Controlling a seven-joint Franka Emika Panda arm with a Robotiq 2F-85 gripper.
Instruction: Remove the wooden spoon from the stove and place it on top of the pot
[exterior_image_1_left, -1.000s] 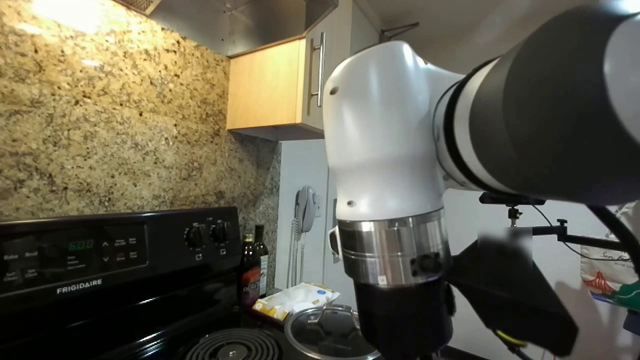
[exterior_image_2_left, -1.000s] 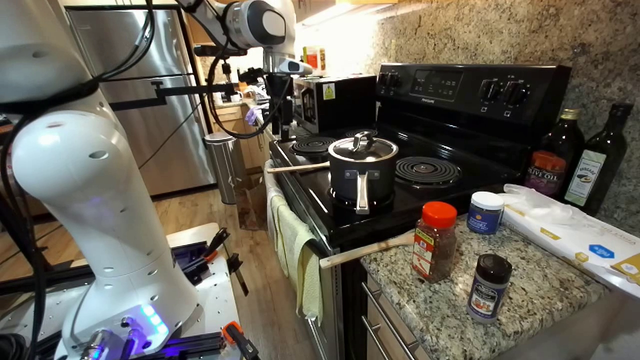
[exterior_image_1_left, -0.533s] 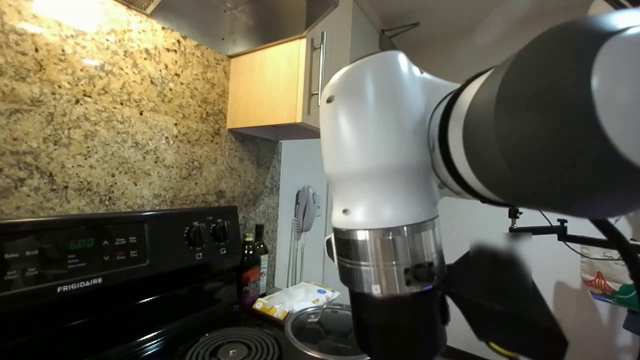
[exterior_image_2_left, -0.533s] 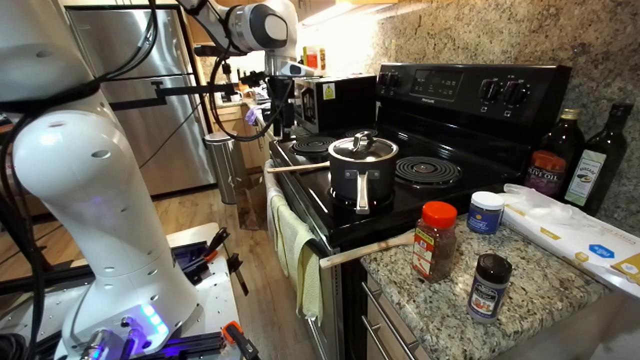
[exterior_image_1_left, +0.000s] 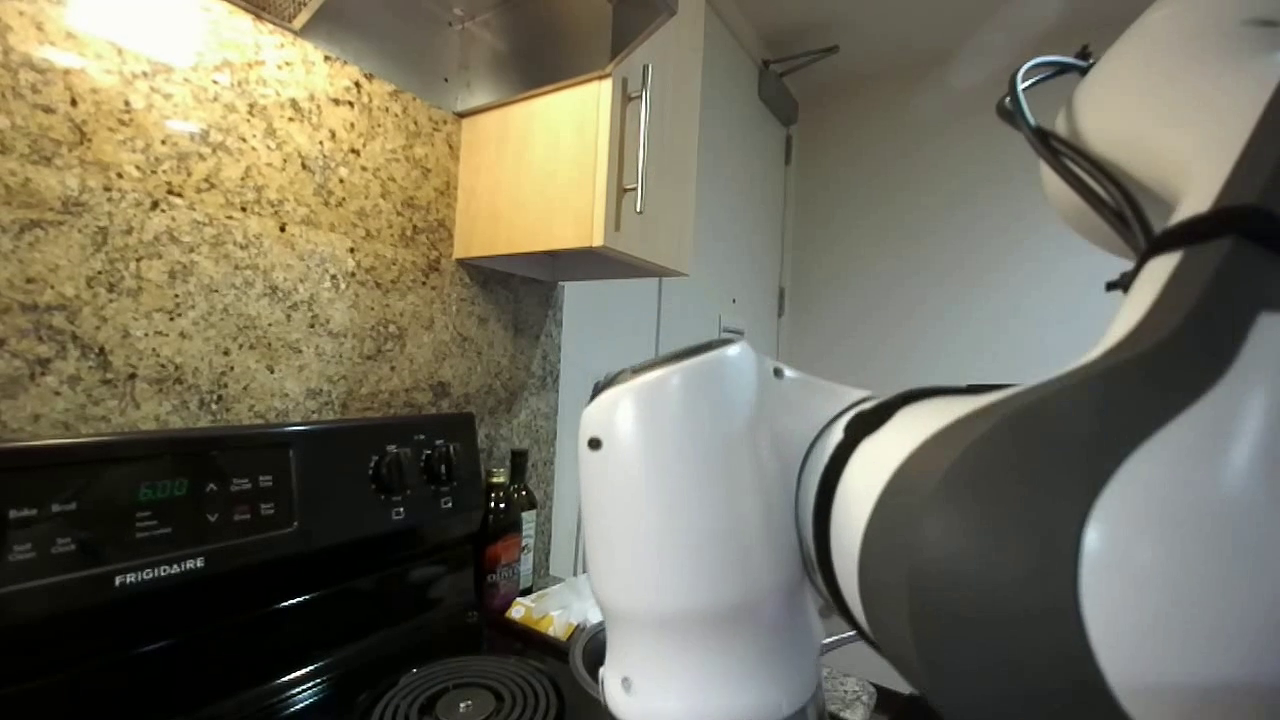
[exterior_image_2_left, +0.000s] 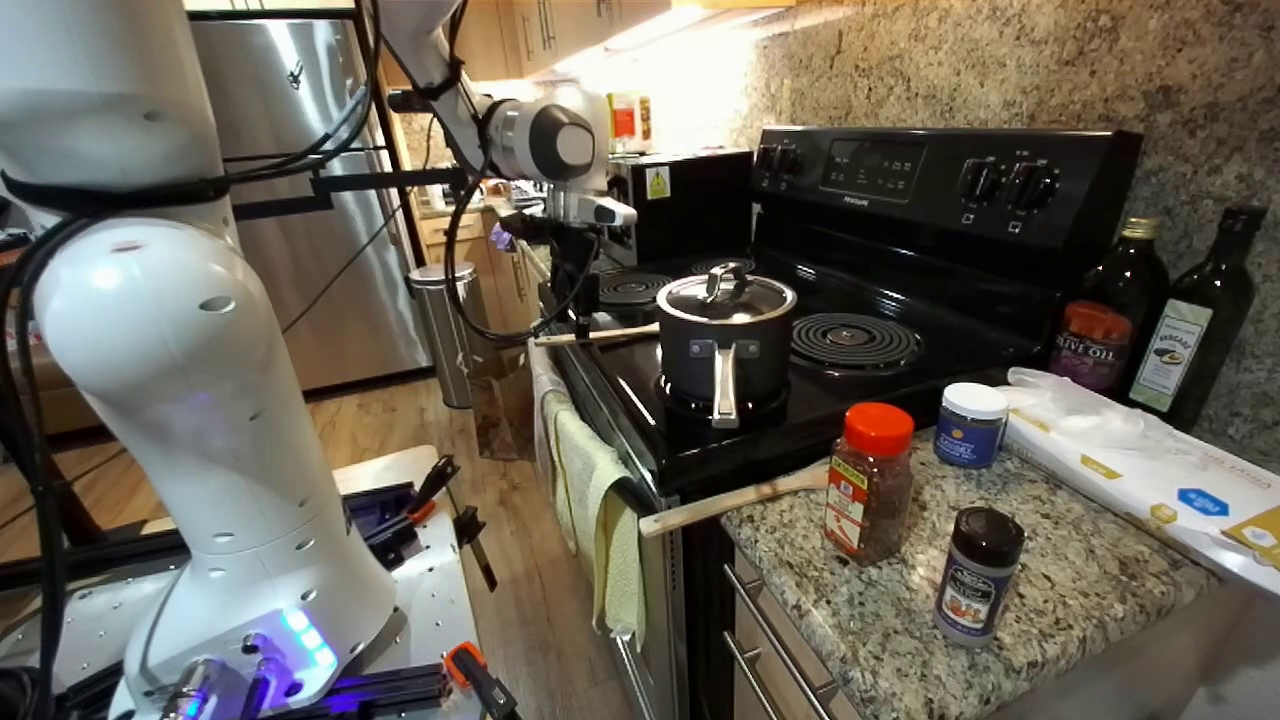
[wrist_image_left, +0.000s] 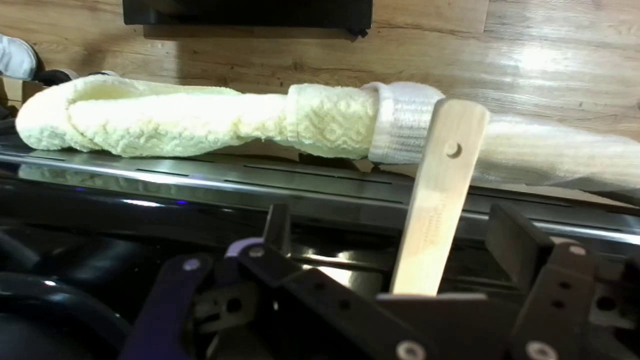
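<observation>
Hand (wrist_image_left: 397, 235): one, released, nothing held. Fingers (wrist_image_left: 520, 245) spread; in the wrist view the handle of the wooden spoon (wrist_image_left: 440, 200) runs between them, closer to the right finger, no contact visible. Whether they reach down to handle level: cannot tell.

Change: arm (exterior_image_1_left: 700, 540) lower than half a second ago in both exterior views; hand dropped toward the left edge of the stove (exterior_image_2_left: 900, 270). Meaning, as judged: approach nearly done, grasp likely next, placing not begun.

Wooden spoon, position: on the stove, left of the pot (exterior_image_2_left: 722, 338), handle overhanging the left edge; other end hidden behind the pot.

Pot: one, on the near left burner, glass lid (exterior_image_2_left: 755, 300) seated; contents not discernible.

Desk (exterior_image_2_left: 1080, 560), granite, near right:
– Red-capped jar (exterior_image_2_left: 868, 490); dark reddish contents visible through its wall.
– White-capped jar (exterior_image_2_left: 970, 430), blue label; contents masked.
– Black-capped jar (exterior_image_2_left: 980, 585), nearest; contents unclear.
– Second wooden utensil (exterior_image_2_left: 740, 498), beside the red-capped jar, overhanging left.

Far right: olive oil bottle (exterior_image_2_left: 1110, 310) and pale-labelled bottle (exterior_image_2_left: 1200, 320), upright, dark; fill levels cannot be told.
</observation>
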